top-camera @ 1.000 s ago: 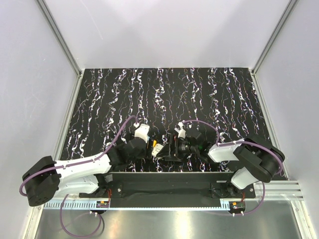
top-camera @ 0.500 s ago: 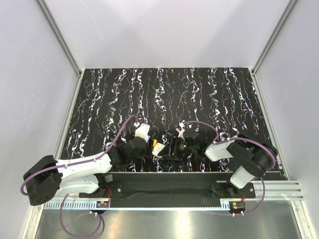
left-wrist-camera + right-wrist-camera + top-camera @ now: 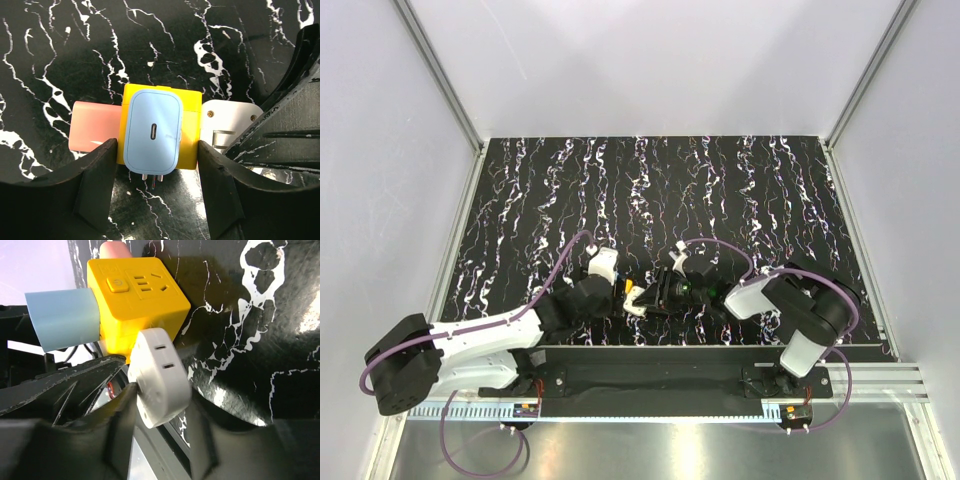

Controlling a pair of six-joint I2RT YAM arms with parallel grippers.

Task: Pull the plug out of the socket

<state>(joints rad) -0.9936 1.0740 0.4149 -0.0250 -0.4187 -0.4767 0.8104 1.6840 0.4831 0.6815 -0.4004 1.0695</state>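
The socket (image 3: 190,130) clamped by left jaws; white plug (image 3: 160,376) (off its right side) apparently gripped by right jaws, axis rightward.

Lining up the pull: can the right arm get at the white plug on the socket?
Likely yes: right gripper straddles the white plug, nothing between; left gripper clamps the socket.
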